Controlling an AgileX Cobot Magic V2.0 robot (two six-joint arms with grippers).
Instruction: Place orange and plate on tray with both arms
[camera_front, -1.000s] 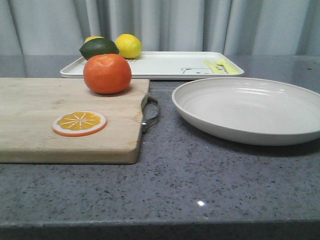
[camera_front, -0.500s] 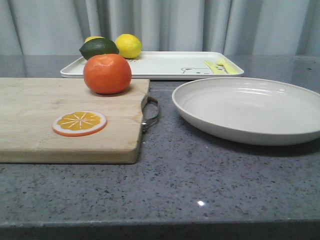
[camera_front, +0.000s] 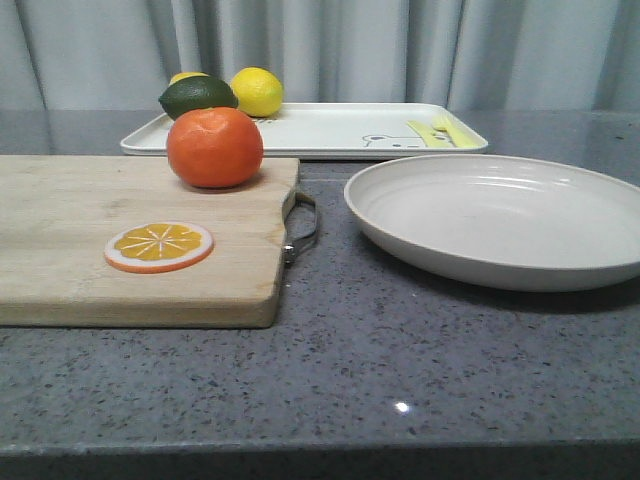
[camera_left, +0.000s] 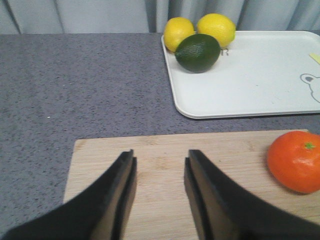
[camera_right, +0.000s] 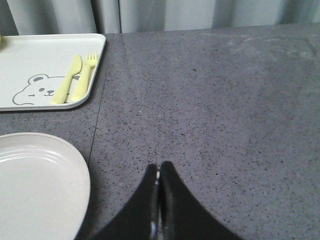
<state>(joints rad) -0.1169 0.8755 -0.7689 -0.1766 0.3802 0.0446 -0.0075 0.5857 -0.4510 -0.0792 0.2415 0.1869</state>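
— So, where is the orange (camera_front: 214, 147) sitting right now?

— It is sitting on the wooden cutting board (camera_front: 70, 215), up at the board's far right corner, nearest the tray (camera_front: 330, 128). An orange slice (camera_front: 159, 246) is lying flat on the same board, closer to us.

— And the left gripper (camera_left: 160, 162)?

— It is hovering over the board with its fingers (camera_left: 122, 180) spread apart and nothing between them. From its wrist camera the orange is showing off to one side, well clear of the jaws.

— The plate (camera_front: 500, 218)?

— It is resting on the grey stone counter (camera_front: 400, 370), right of the board and just in front of the tray, not on it. Its far rim is not touching the tray.

— What is the tray carrying?

— Two lemons (camera_front: 257, 91) and a dark green lime (camera_front: 198, 96) are crowding its far left corner, and a yellow knife and fork (camera_right: 75, 77) are lying beside the bear drawing (camera_right: 34, 89) at the right end.

— The right gripper (camera_right: 158, 172)?

— Its fingers are pressed together, gripping nothing, and it is hanging over bare counter just beside the plate's edge.
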